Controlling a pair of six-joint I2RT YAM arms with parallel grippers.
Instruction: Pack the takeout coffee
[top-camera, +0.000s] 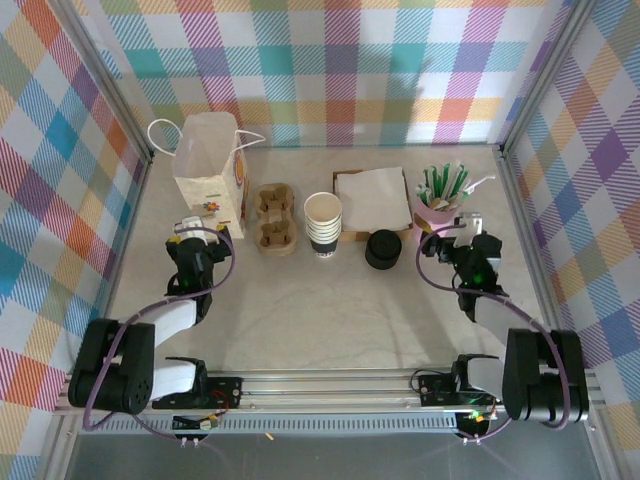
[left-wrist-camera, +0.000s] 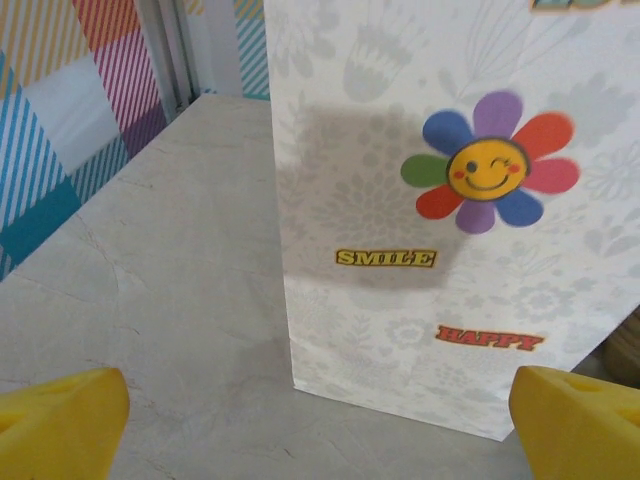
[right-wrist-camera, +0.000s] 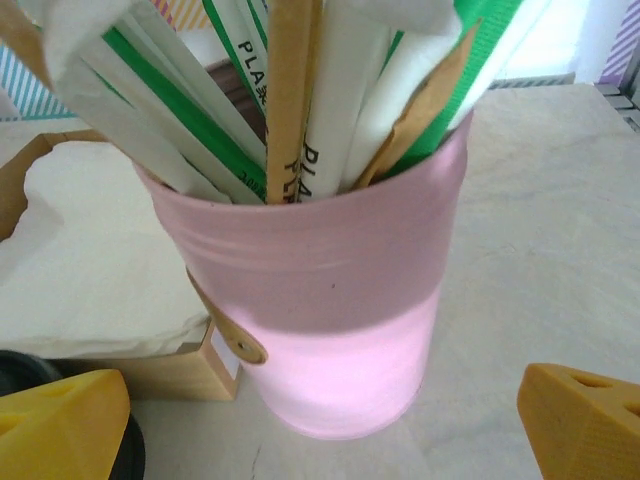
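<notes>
The top cup (top-camera: 323, 208) sits upright, open-mouthed and lidless, on the cup stack (top-camera: 322, 240) mid-table, so the coffee looks not yet made up. Left of the stack stands the carrier (top-camera: 274, 218), then the bag (top-camera: 210, 170). Just right of the stack are the black lids (top-camera: 383, 248). Both tools are spread and hold nothing. The left tool (top-camera: 192, 228) faces the bag, well left of the stack. The right tool (top-camera: 462, 228) faces the straw cup (top-camera: 437, 205), well right of the stack. Neither seems clearly nearer the stack; the right arm is nearer the lids.

Overhead on table (top-camera: 320, 310); wrist close-ups on bag (left-wrist-camera: 450, 300), seemingly straw cup (right-wrist-camera: 330, 320).
</notes>
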